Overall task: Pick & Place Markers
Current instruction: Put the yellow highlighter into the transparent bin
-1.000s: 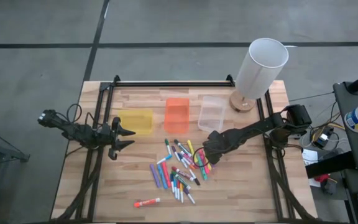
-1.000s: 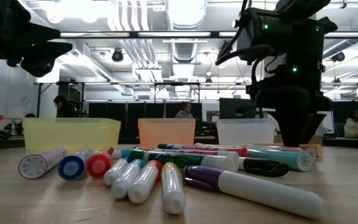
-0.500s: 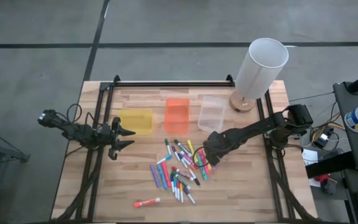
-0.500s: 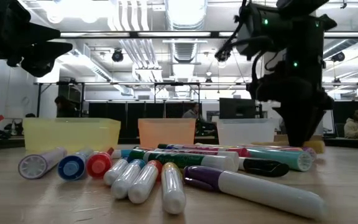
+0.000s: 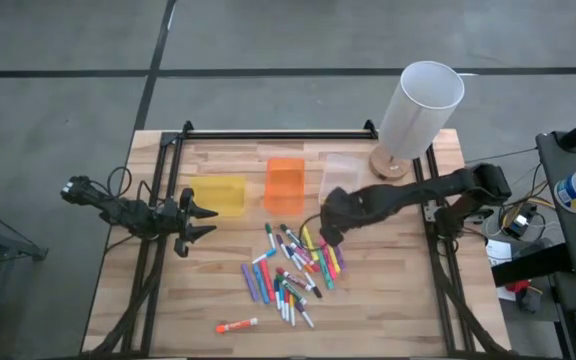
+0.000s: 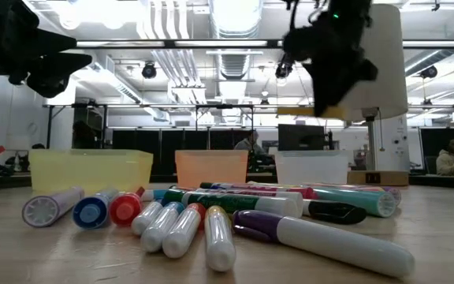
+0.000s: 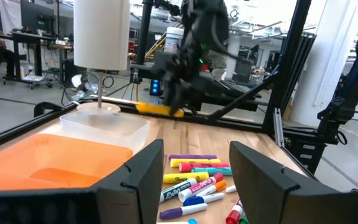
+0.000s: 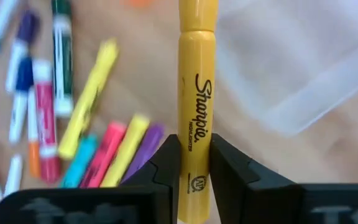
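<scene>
A pile of coloured markers [image 5: 293,265] lies on the wooden table at its middle; a red one [image 5: 236,325] lies apart near the front edge. My right gripper [image 5: 326,230] hangs above the pile's far right part, close to the clear bin [image 5: 340,178]. It is shut on a yellow marker [image 8: 197,93], which shows level in the low view [image 6: 298,111]. My left gripper [image 5: 204,220] waits open at the table's left, beside the yellow bin [image 5: 218,195]. My right gripper pinches the yellow marker's barrel [image 8: 197,146] between its two fingers [image 8: 169,163], toward the end away from the cap [image 8: 197,14]. The fingers come from above and lie across the marker. The marker is level and lifted clear of the table and the pile.
An orange bin [image 5: 285,185] stands between the yellow and the clear one along the table's far part. A white lamp [image 5: 418,110] stands at the far right corner. A dark frame [image 5: 268,133] runs along the far and side edges.
My right gripper has shut on a yellow marker at the pile's right side, then risen and gone toward the table's far edge, nearer the clear bin. The marker has been lifted clear of the table and stays level.
</scene>
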`<state>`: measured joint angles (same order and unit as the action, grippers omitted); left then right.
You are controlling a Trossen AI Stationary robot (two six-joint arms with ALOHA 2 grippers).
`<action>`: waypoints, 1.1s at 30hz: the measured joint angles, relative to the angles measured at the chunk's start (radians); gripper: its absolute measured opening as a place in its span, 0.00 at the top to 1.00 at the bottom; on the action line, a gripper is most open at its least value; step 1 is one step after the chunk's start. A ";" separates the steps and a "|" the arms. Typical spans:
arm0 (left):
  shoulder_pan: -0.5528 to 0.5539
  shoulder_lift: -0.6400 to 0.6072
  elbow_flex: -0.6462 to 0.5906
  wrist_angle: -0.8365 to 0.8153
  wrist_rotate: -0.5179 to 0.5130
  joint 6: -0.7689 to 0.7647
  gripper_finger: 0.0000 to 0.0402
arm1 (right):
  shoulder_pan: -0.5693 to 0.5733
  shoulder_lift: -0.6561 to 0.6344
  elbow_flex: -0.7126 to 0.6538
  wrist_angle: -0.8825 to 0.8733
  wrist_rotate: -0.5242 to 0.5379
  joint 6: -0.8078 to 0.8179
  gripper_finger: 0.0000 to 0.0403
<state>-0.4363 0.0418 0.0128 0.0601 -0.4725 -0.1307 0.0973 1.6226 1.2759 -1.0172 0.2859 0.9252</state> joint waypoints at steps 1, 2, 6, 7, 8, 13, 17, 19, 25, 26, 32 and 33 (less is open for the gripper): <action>0.000 0.000 0.000 0.000 0.000 0.000 0.56 | -0.018 0.000 0.018 -0.014 0.014 -0.015 0.86; 0.000 0.000 0.000 0.000 0.000 0.000 0.56 | -0.035 0.000 0.032 -0.026 0.027 -0.028 0.85; 0.000 0.000 0.000 0.000 0.000 0.000 0.56 | -0.108 0.000 0.053 -0.029 0.035 -0.077 0.85; 0.000 0.000 0.000 0.000 0.000 0.000 0.56 | -0.125 0.001 0.051 -0.030 0.035 -0.087 0.85; 0.000 0.000 0.000 0.000 0.000 0.000 0.56 | -0.142 0.001 0.046 -0.026 0.034 -0.095 0.85; 0.000 0.000 0.000 0.000 0.000 0.000 0.56 | -0.221 0.002 0.007 -0.024 0.033 -0.116 0.85; 0.000 0.000 0.000 0.000 0.000 0.000 0.56 | -0.263 0.002 -0.021 -0.012 0.031 -0.117 0.85; 0.000 0.000 0.000 0.000 0.000 0.000 0.56 | -0.280 0.002 -0.043 0.006 0.027 -0.118 0.85; 0.000 0.000 0.000 0.000 0.000 0.000 0.56 | -0.318 0.002 -0.126 0.152 -0.040 -0.132 0.85; 0.000 0.000 0.000 0.000 0.000 0.000 0.56 | -0.324 0.002 -0.140 0.168 -0.049 -0.133 0.85; 0.000 0.000 0.000 0.000 0.000 0.000 0.56 | -0.348 0.003 -0.224 0.240 -0.085 -0.124 0.85; 0.000 0.000 0.000 0.000 0.000 0.000 0.56 | -0.351 0.003 -0.235 0.252 -0.086 -0.125 0.85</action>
<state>-0.4362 0.0418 0.0124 0.0601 -0.4725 -0.1307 -0.2536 1.6252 1.0408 -0.7652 0.2001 0.8005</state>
